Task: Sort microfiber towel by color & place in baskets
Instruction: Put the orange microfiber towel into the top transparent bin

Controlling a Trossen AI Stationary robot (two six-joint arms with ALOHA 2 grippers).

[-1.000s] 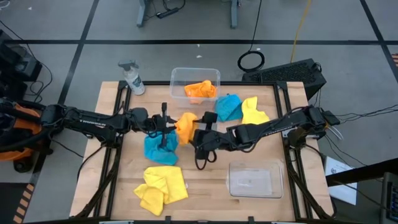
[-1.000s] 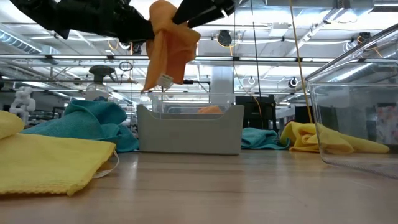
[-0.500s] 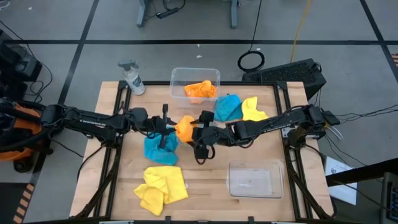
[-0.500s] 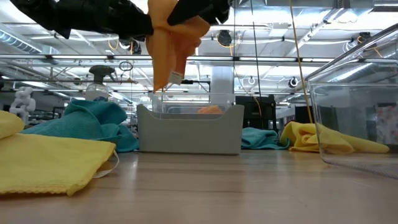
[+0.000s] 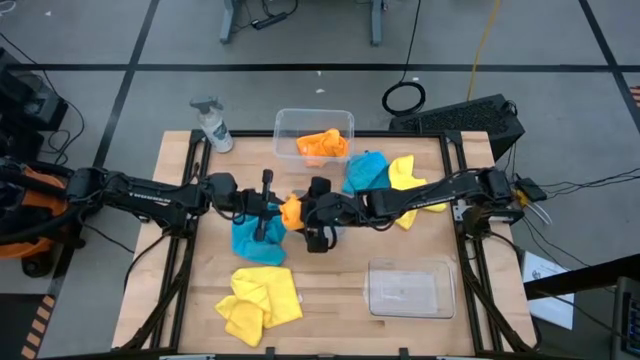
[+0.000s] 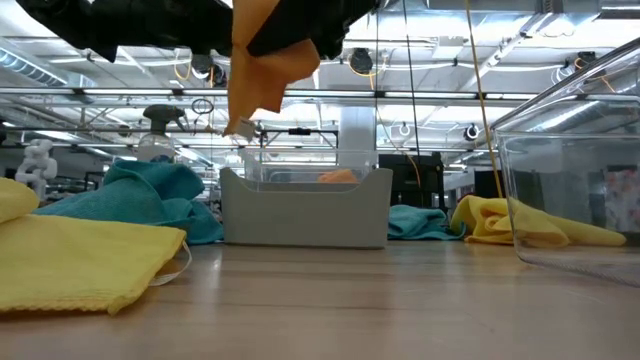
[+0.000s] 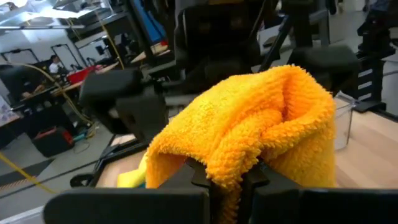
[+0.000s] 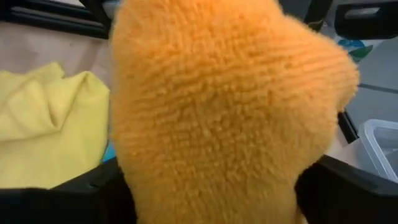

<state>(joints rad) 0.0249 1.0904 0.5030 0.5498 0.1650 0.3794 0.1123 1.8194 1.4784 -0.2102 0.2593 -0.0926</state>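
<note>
High over the wooden table (image 5: 330, 300), above a turquoise cloth, both grippers meet at the orange towel (image 5: 291, 211): the left gripper (image 5: 272, 207) pinches a fold; the right gripper's (image 5: 309, 212) grip cannot be told. Light, limp and plush, it seems best pinched on a bunched ridge.
</note>
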